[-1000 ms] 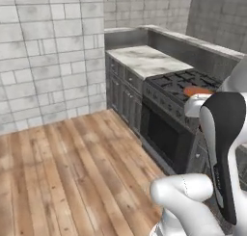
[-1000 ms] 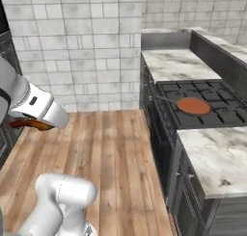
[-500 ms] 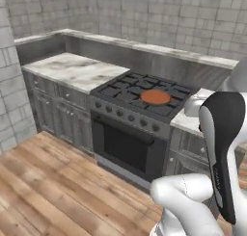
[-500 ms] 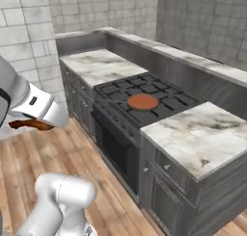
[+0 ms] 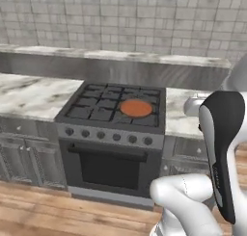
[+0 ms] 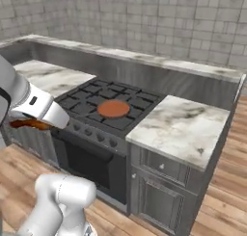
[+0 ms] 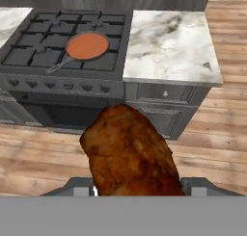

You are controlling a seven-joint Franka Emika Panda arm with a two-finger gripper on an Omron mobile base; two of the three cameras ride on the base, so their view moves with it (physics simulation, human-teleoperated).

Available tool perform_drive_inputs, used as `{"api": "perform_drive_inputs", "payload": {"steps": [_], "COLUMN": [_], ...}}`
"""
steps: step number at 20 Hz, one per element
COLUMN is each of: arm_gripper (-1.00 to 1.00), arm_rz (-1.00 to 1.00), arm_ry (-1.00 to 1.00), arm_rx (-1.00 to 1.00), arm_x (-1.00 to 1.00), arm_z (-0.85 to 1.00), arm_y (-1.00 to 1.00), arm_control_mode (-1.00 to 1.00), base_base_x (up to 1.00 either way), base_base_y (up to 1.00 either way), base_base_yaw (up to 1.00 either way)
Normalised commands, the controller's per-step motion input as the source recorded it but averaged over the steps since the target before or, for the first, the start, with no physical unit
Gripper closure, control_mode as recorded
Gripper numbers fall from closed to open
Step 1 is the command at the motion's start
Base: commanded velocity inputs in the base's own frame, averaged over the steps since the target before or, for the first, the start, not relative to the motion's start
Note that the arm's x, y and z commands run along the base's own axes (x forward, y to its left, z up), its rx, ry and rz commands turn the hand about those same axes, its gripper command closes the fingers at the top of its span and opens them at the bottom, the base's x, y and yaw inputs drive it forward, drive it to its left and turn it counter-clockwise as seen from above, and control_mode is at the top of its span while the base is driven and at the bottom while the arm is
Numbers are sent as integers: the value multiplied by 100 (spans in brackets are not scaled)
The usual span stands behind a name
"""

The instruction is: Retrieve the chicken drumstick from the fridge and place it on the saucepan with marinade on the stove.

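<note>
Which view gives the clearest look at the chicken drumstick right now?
The hand view: the chicken drumstick looms large and close, its browned skin plain, above the gripper. The right base view shows just a brown sliver under the arm's wrist.

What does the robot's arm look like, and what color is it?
The arm is smooth, rounded and glossy white, like fat tubes joined together. One upright link has a long dark black panel down its side. In the right base view a white link carries a small dark mark. No cables show.
</note>
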Motion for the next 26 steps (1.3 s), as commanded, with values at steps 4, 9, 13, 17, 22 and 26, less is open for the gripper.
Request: {"api": "perform_drive_inputs", "payload": {"steps": [4, 9, 13, 17, 22, 26], "arm_gripper": [100, 100, 100, 100, 100, 100], "arm_rz": [0, 0, 0, 0, 0, 0], "arm_ry": [0, 0, 0, 0, 0, 0], "arm_rx": [0, 0, 0, 0, 0, 0], "arm_x": [0, 0, 0, 0, 0, 0], "arm_z": [0, 0, 0, 0, 0, 0], "arm_y": [0, 0, 0, 0, 0, 0], "arm_control_mode": [100, 100, 100, 100, 100, 100], "base_base_x": [34, 35, 70, 74, 71, 28], "base_base_y": [90, 87, 69, 10, -21, -37], "base_base_yaw": [-67, -65, -52, -16, 0, 17]}}
